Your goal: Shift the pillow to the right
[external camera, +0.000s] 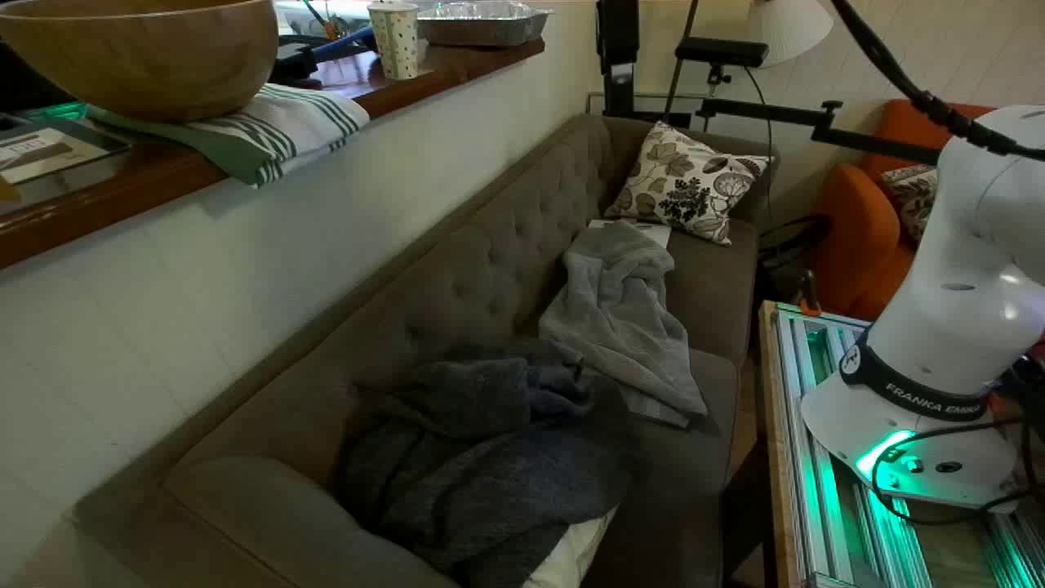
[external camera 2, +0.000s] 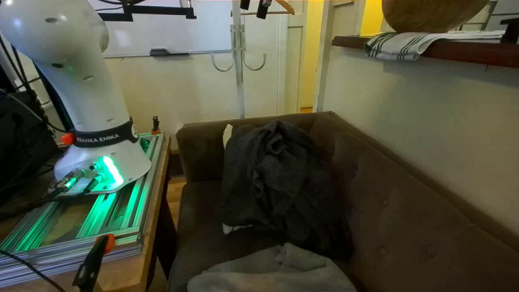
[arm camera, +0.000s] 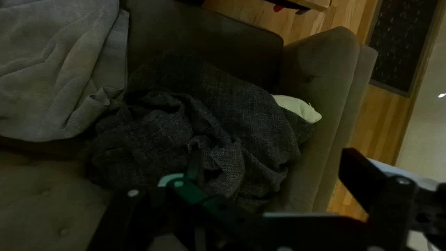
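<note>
- Cream pillow [arm camera: 296, 107] (probable target): on the tufted sofa [external camera: 490, 269], across from the sofa-side edge of the bench [external camera 2: 125, 272]. A charcoal blanket [arm camera: 223, 115] covers most of it; one corner shows by the sofa arm [arm camera: 325, 69].
- Alternative: a leaf-print pillow [external camera: 694, 184] rests on the sofa past the far corner of the bench in an exterior view.
- Handling (estimate): light, soft, compressible, not fragile. The blanket lies loose and is likely to bunch or slide if dragged.
- Grip point: the exposed cream corner is preferred, one finger to each face. Gripping through the blanket risks moving cloth alone.
- Gripper [arm camera: 273, 160]: fingers wide apart, nothing held between them. Neither fingertip is in contact with the blanket.
- Clearance: if the rightward shift runs toward the sofa arm, little travel is available.
- Surface: matte upholstery, probably high in friction. A light grey blanket [external camera: 620, 294] lies beside the charcoal one.
- Room: dim. A wooden ledge [external camera: 82, 200] above the sofa back carries a wooden bowl [external camera: 155, 57] and striped towel [external camera: 282, 135].
</note>
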Tool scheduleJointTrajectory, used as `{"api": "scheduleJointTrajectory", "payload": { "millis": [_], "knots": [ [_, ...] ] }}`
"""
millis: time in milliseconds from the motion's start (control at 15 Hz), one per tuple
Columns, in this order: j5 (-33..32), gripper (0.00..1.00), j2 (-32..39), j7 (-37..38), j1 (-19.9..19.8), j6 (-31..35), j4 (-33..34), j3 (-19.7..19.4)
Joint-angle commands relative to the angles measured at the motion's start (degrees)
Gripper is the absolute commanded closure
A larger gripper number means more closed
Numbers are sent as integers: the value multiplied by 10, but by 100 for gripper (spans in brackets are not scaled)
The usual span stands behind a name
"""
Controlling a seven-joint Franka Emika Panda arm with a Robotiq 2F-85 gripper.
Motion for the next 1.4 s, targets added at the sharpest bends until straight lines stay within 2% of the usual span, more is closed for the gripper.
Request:
{"api": "scheduleJointTrajectory", "payload": {
  "millis": [0,267,400,733,867,1000,1133,1333],
  "knots": [
    [3,0,1,-3,-13,-2,1,11],
    [3,0,1,-3,-13,-2,1,11],
    [63,0,16,-6,5,30,0,19],
    [198,0,72,13,53,82,-11,84],
    [191,0,99,31,63,90,-17,116],
    [143,0,117,81,65,86,-29,145],
    [163,0,113,60,61,77,-25,143],
    [162,0,128,70,64,78,-34,151]
  ]
}}
